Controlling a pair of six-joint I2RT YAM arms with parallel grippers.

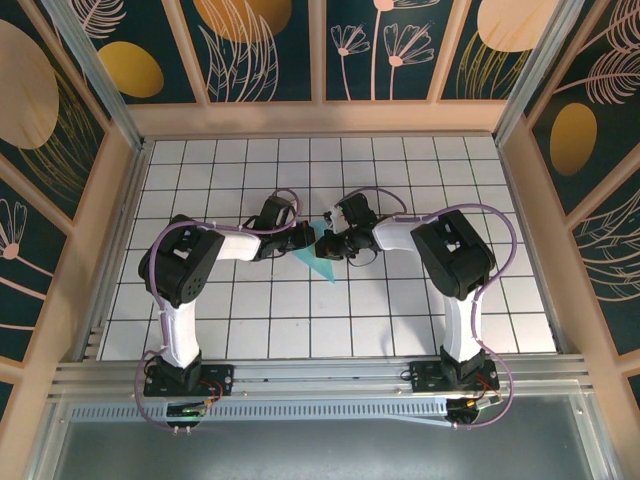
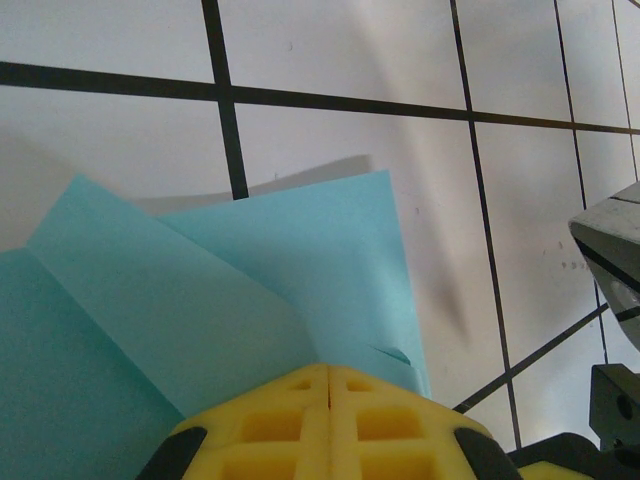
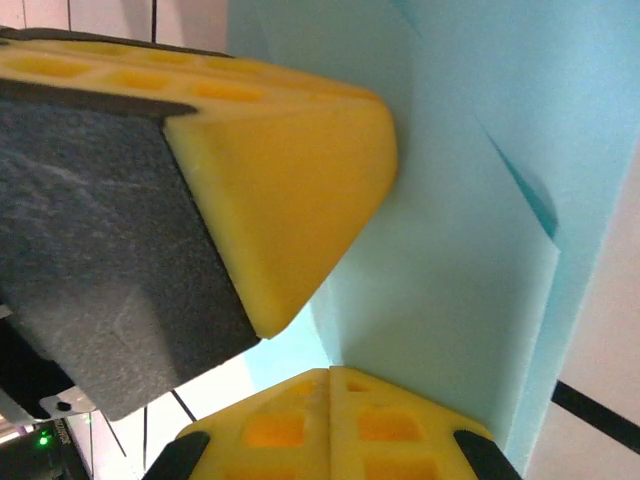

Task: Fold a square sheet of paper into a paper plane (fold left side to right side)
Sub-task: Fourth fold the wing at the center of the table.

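The light-blue sheet of paper (image 1: 322,262) lies mid-table, folded into a pointed shape whose tip faces the near edge. Both grippers meet over its far end. My left gripper (image 1: 308,238) comes in from the left, my right gripper (image 1: 333,243) from the right. In the left wrist view the paper (image 2: 250,280) shows overlapping flaps and a crease, and the left gripper (image 2: 330,372) is shut with its tips down on it. In the right wrist view the right gripper (image 3: 330,375) is shut against the paper (image 3: 470,230), with the left gripper's yellow finger (image 3: 290,170) close beside it.
The table (image 1: 250,330) is white tile with black grid lines. Tall wood-framed walls (image 1: 320,118) ring it at the back and sides. Both arm bases (image 1: 185,378) sit at the near edge. Part of the right arm (image 2: 610,250) shows at the left wrist view's right edge.
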